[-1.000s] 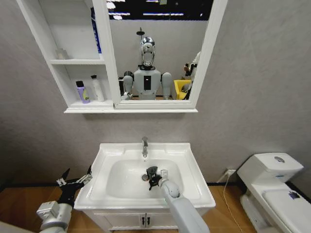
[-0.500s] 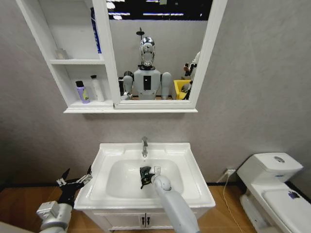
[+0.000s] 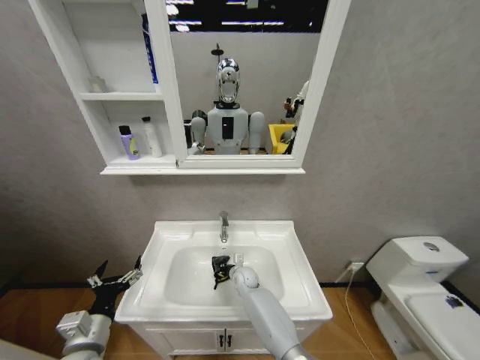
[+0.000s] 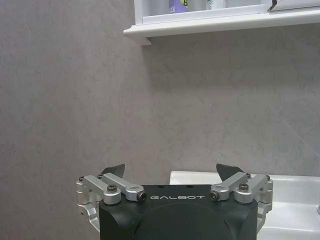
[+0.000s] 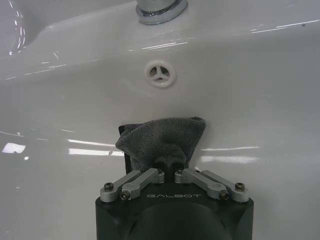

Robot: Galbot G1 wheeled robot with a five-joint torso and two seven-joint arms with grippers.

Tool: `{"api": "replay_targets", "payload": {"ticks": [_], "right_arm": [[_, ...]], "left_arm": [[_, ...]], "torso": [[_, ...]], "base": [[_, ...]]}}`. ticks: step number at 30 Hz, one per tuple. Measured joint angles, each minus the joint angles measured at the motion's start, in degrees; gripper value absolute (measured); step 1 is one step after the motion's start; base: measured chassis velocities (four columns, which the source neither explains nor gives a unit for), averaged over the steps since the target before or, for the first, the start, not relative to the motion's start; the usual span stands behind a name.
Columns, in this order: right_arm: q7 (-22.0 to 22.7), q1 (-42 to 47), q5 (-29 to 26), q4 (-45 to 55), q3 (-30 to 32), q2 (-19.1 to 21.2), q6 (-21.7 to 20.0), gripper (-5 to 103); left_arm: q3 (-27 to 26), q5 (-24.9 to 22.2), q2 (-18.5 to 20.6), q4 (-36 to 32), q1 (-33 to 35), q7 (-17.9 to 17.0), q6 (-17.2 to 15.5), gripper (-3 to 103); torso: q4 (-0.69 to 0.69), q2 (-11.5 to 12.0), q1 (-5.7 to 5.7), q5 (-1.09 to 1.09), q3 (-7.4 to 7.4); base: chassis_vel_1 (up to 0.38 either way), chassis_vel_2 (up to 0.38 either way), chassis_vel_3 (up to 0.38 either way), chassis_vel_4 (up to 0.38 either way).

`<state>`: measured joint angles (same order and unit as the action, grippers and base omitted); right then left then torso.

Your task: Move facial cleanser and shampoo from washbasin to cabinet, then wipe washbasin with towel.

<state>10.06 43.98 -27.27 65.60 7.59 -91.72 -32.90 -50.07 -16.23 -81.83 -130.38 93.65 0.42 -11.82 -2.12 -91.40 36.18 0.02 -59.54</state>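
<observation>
The towel (image 5: 161, 141) is being gripped by the right gripper (image 3: 222, 268), bunched, its long axis pointing toward the tap (image 3: 223, 226) at 12 o'clock, pressed inside the washbasin (image 3: 294, 279) bowl. Since the earlier frame it is being carried leftward toward 10 o'clock. The left gripper (image 4: 172, 176) is being held spread wide, parked beside the basin.

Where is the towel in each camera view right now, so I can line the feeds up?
Head view: the towel is in the washbasin bowl, pinched by the right gripper, just below the tap.
Right wrist view: the towel bunches between the gripper's fingertips, near the overflow hole.
Left wrist view: shows wall, shelf edge, basin corner instead.
Shared landmark: the tap.
</observation>
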Motion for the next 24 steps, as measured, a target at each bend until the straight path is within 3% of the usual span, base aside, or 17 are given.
{"api": "replay_targets", "payload": {"ticks": [12,18,24], "right_arm": [[0.5,5.8,0.4,8.6,2.8,6.6,-0.6,4],[0.4,4.9,0.7,7.9,2.4,6.0,-0.6,4],[0.1,3.0,1.3,5.4,0.0,2.5,-0.2,4]], "left_arm": [[0.0,0.0,0.0,0.0,0.0,0.0,0.0,100],[0.0,0.0,0.0,0.0,0.0,0.0,0.0,100],[0.0,0.0,0.0,0.0,0.0,0.0,0.0,100]], "torso": [[0.02,0.0,0.00,-0.02,0.00],[0.06,0.0,0.00,-0.05,-0.01],[0.04,0.0,0.01,-0.03,-0.02]], "base": [[0.000,0.000,0.000,0.000],[0.000,0.000,0.000,0.000],[0.000,0.000,0.000,0.000]]}}
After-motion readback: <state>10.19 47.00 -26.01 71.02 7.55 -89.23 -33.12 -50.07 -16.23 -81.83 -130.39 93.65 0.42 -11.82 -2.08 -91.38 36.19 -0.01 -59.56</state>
